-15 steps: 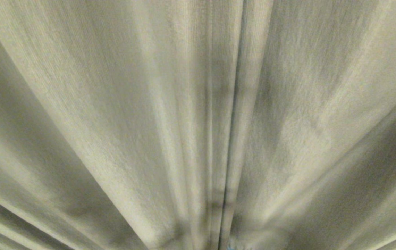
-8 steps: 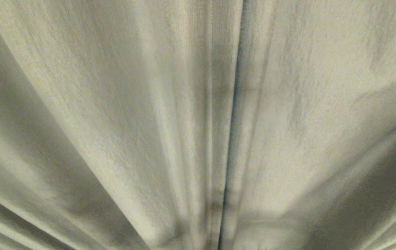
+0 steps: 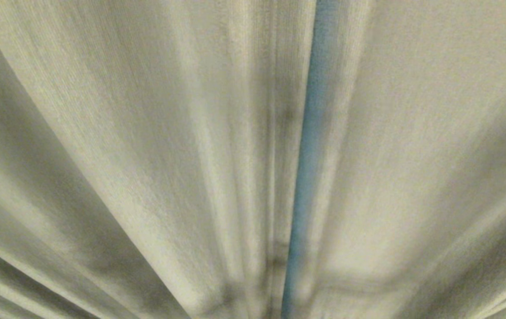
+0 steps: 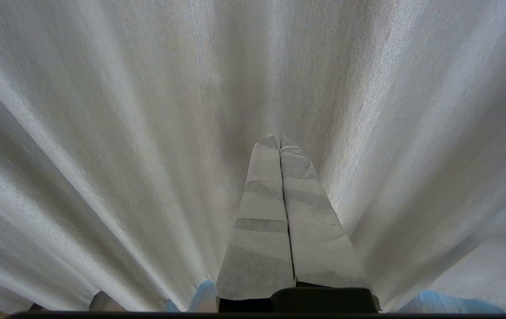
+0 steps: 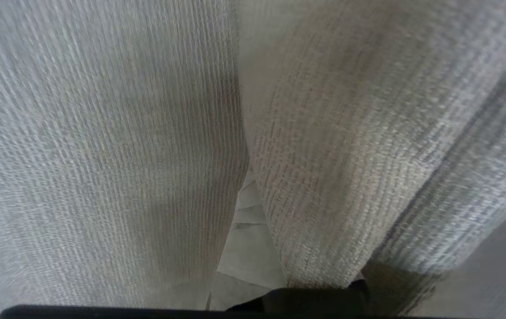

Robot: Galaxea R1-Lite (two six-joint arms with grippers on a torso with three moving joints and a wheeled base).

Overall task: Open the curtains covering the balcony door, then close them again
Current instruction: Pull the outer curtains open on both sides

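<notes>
Right gripper parting the curtains at the centre seam

The curtains (image 3: 146,146) fill the head view; a thin blue slit (image 3: 310,146) shows between the panels. The right gripper (image 5: 253,212), fingers clenched on nothing, is wedged into a fold, apparently to push one panel aside. The left gripper (image 4: 279,141), fingers clenched, points idly at the fabric.

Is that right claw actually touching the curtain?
Touching. In the right wrist view a curtain fold drapes over the right gripper, hiding one of its taped fingers.
</notes>
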